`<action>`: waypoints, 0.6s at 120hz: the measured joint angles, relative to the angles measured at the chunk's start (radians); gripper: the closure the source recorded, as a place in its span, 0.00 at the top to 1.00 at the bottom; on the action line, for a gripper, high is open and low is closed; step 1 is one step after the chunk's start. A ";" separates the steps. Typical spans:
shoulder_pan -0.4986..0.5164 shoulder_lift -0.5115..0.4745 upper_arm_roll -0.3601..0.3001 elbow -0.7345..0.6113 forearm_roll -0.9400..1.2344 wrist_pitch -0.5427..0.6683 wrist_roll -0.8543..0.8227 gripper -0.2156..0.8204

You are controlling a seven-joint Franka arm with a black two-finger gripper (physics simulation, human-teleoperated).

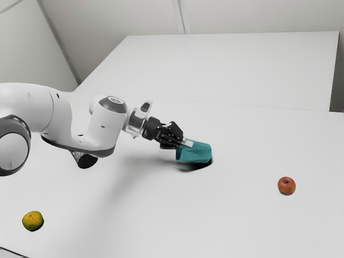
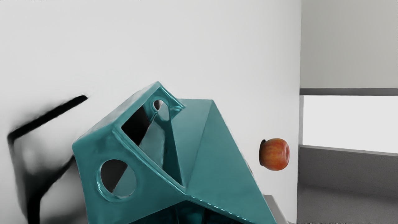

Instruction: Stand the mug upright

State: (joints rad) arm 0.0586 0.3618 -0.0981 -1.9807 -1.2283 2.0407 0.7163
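While our jaws pinch the teal mug [image 1: 195, 152], it hangs tilted above the surface [image 1: 231, 220].
We log the apple [image 1: 286, 186] well apart.

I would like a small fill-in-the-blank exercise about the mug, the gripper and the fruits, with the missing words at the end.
The mug, which is not upright, has a ____ colour.
The gripper reaches the mug from the exterior view's ____.
The red fruit on the table is an ____.
Counted together with the yellow-green one, the fruits number ____.
Missing words: teal; left; apple; two.
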 joint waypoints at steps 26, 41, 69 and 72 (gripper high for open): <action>0.000 -0.054 0.002 -0.001 0.014 -0.012 0.020 0.05; 0.004 -0.151 0.019 0.016 0.203 -0.015 -0.011 0.04; 0.010 -0.217 0.035 0.078 0.694 -0.021 -0.107 0.04; 0.011 -0.223 0.035 0.080 0.745 -0.022 -0.118 0.04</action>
State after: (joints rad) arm 0.0692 0.1384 -0.0631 -1.9003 -0.4837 2.0192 0.5978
